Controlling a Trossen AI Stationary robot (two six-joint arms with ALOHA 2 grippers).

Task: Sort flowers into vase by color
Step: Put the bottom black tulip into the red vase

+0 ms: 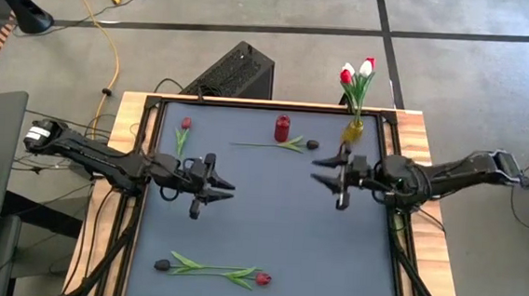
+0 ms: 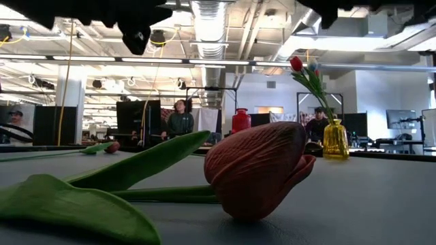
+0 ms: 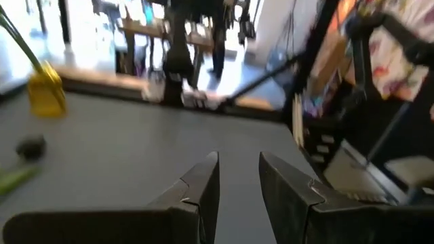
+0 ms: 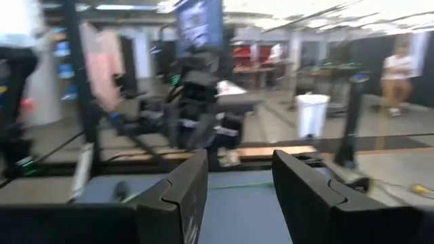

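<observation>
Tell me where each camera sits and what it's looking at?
High: above, looking down at the table; both arms, left claw, right claw.
Low: at tabletop height, facing a red tulip; arm parts overhead.
Left wrist: on the left arm, past its open claw.
Right wrist: on the right arm, past its open claw.
Shared: high, low and left wrist all show the yellow vase.

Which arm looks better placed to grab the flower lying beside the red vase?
Probably the right. Its gripper hovers with jaws open just below the dark-headed flower beside the red vase; the left gripper sits farther off.
</observation>
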